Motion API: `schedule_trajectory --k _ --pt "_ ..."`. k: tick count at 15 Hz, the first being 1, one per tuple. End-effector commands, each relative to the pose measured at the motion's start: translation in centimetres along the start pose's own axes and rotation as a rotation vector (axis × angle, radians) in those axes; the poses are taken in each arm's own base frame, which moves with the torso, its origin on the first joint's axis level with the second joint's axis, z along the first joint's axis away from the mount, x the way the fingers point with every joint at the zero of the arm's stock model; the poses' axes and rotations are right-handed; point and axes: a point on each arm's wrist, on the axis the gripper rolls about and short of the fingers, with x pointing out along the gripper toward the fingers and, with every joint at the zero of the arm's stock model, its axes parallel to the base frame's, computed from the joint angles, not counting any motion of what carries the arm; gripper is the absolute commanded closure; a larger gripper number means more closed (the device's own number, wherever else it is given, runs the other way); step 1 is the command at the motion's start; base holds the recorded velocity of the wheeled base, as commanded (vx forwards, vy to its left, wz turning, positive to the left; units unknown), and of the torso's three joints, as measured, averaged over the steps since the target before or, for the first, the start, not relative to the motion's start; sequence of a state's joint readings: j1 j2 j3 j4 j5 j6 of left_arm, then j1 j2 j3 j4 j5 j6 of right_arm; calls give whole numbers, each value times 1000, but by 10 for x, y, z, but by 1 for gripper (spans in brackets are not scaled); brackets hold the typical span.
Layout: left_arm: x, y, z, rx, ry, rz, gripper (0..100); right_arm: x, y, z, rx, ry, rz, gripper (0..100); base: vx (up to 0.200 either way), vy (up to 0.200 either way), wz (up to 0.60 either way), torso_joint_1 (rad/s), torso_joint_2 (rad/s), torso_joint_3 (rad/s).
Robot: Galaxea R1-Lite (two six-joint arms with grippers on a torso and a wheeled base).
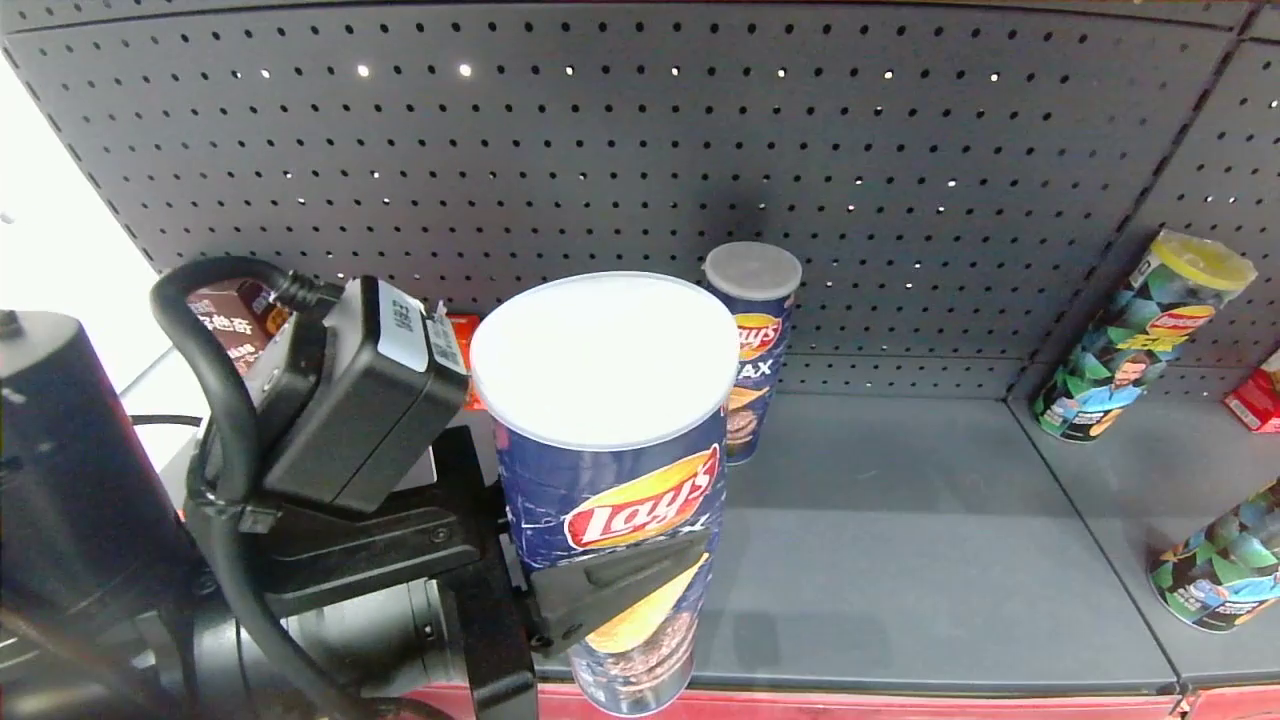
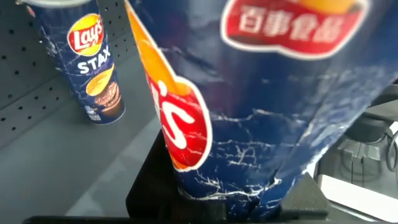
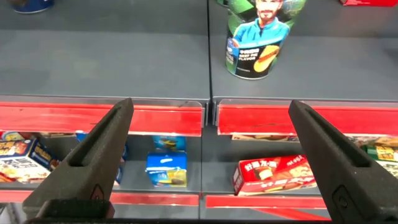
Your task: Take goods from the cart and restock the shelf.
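Head view puts my left claw [image 1: 620,600] nearest, clenched around the lower half of a blue chip canister [image 1: 610,420], one finger [image 1: 610,590] flat across its printed front. The canister is upright at the front edge of the shelf [image 1: 900,560], toward the left end, with its base down by the red strip and not yet resting on the deck. I judge it light: a stiff cardboard tube with a glossy, slippery skin and a thin plastic lid. Its wall would dent under a hard squeeze, and the chips inside are brittle. The body is the place to hold it, never the lid, and low on the body, as I have it now, suits a tall tube that could topple when set down. My right claw [image 3: 210,104] hangs released, fingers spread wide, in front of the same red front edge further right. Just past that edge stands a green canister [image 3: 261,37], which I take to be the one near the shelf's right front corner [image 1: 1215,570]. Farther in, a second blue canister [image 1: 755,350] stands against the back panel, well apart from mine. Another green canister [image 1: 1140,340] stands near the back panel to the right, with a red box [image 1: 1255,400] beyond it. Counted: two blue canisters, two green, more than one red box.
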State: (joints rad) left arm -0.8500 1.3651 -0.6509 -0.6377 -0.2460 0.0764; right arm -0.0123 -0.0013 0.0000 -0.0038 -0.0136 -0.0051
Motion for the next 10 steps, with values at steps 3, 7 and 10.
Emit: schedule_trajectory --k 3,7,10 --pt "-3 6 0 -4 -2 33 100 0 0 0 0 1 0 0 0 0 0 0 0 0" --pt "-9 19 5 5 -22 95 100 0 0 0 -1 1 0 0 0 0 0 0 0 0" --pt "-17 25 4 3 -23 136 100 0 0 0 -1 1 0 0 0 0 0 0 0 0"
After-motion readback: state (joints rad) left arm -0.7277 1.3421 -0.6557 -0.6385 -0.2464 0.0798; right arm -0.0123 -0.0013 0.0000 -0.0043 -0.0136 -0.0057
